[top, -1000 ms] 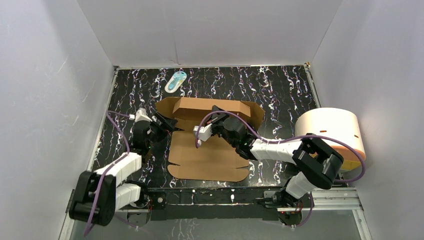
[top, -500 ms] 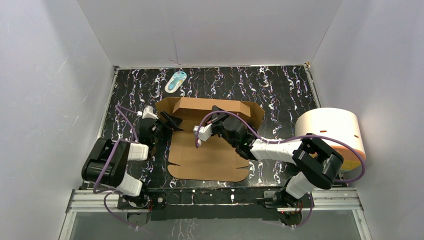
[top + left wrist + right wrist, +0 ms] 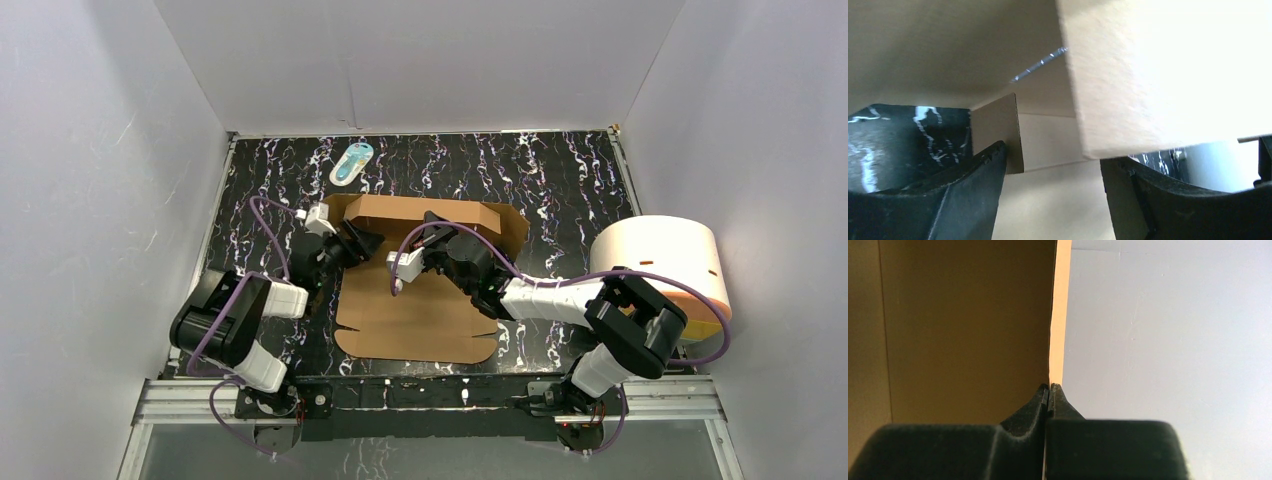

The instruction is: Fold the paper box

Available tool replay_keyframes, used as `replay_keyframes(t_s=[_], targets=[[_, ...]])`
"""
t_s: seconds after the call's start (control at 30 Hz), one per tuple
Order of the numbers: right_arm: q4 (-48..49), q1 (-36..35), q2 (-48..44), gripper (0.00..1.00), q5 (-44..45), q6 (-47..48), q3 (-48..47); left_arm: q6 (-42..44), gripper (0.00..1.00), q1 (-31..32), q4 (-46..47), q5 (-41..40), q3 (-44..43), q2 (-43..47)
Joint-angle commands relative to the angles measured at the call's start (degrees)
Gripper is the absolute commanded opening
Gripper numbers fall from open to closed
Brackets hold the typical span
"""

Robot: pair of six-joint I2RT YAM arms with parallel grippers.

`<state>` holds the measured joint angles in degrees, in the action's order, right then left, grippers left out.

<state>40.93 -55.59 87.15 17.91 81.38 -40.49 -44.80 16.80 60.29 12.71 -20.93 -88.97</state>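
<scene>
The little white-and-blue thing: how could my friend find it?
Start at the black marbled table. Near its far edge, beyond the brown paper box, lies the white-and-blue oval item. It is much smaller than the box or the cream cylinder.

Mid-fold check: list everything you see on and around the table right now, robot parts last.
brown corrugated cardboard paper box: one, brown, table centre, far wall and end flaps raised.
cream cylinder with orange base: one, cream and orange, right table edge.
small white-and-blue oval item: one, white and blue, far side, beyond the box.
black marbled table: one, black with white veins.
left gripper: one, black, open, at the box's left flap.
right gripper: one, black, shut on a raised cardboard edge.
</scene>
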Motion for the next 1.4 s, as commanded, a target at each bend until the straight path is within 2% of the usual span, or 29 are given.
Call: replay_keyframes(t_s=[0.0, 0.23, 0.47, 0.67, 0.9, 1.03, 1.17, 1.27, 1.37], targets=[[-2.08, -0.78, 0.36, 0.04, -2.64, -1.89, 0.58, 4.87, 0.65, 2.93, 4.33, -0.59, -2.08, -0.07], [-2.08, -0.83, 0.22, 0.04, -2.36, -1.83, 0.72, 6.16, 0.63, 6.11, 4.8, -1.02, -3.37, -3.66], [-1.95, -0.82, -0.01, 0.04, -1.88, -1.58, 0.62, 7.55, 0.68, 6.15, 2.39, -4.22, -1.22, 4.33], [-1.91, -0.83, -0.23, 0.04, -1.71, -1.57, 0.49, 9.81, 0.72, 5.88, -13.11, -11.53, -0.64, 15.75], [-1.82, -0.81, 0.01, 0.04, -2.16, -2.24, -0.43, 10.69, 0.73, 4.91, -33.13, -26.84, -1.31, 28.32], [-1.52, -0.83, 0.47, 0.04, -2.2, -2.46, -0.94, 9.94, 0.73, 3.0, -38.29, -31.07, -1.24, 34.13], [-1.38, -0.75, 0.21, 0.04, -2.37, -2.75, -0.97, 8.81, 0.74, -2.0, -41.92, -29.87, -3.12, 36.69], [-1.35, -0.48, 0.12, 0.04, -2.87, -3.21, -1.08, 8.2, 0.74, -6.99, -43.18, -23.54, -5.88, 35.94], [-1.28, -0.48, 0.08, 0.04, -2.96, -3.23, -1.01, 11.38, 0.74, -9.59, -46.88, -17.09, -10.94, 33.87]])
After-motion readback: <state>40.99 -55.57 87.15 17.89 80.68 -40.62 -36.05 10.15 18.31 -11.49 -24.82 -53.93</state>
